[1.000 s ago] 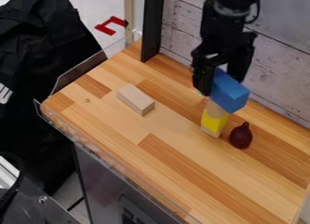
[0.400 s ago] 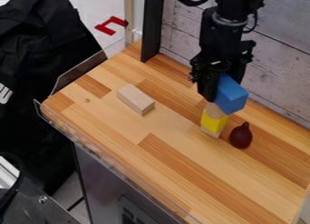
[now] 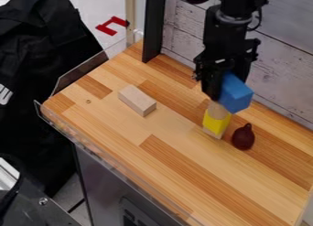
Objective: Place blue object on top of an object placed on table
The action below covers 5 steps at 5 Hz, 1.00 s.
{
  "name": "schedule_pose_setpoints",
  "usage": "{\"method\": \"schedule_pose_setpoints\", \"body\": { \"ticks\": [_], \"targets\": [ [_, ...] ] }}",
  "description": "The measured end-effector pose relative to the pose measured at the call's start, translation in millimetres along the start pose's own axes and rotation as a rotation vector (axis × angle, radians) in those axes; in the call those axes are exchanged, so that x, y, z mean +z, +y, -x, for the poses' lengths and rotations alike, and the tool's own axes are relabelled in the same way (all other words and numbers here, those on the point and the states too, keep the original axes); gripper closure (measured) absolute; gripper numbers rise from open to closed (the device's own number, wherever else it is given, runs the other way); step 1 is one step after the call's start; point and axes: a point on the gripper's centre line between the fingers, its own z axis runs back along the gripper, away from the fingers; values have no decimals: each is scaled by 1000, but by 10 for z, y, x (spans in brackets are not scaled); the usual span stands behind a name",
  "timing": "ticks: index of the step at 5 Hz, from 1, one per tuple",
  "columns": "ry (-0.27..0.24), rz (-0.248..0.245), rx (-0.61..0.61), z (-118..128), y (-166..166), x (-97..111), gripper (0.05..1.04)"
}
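Camera view: the end effector (image 3: 226, 85), part-open, is gripping the blue block (image 3: 236, 94) above the yellow block (image 3: 216, 123).

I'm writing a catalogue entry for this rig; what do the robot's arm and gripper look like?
The arm is black, with chunky jointed segments and a dark cable looping beside its upper part. The gripper is black too, with two fingers.

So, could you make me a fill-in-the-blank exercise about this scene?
The rectangular block in the black metal-and-plastic-looking pincer is coloured ____.
The upright stack of small pieces by it has a middle part coloured ____.
In the picture, the pale wooden block lies to the ____ of that stack.

Missing words: blue; yellow; left.
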Motion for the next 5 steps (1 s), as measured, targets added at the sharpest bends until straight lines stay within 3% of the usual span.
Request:
{"method": "schedule_pose_setpoints", "body": {
  "ticks": [2, 4, 5],
  "targets": [
    [-2, 62, 123, -428, 35, 285, 498],
    [-1, 66, 246, -1012, 485, 120, 498],
    [-7, 35, 248, -1150, 592, -13, 498]
  ]
}}
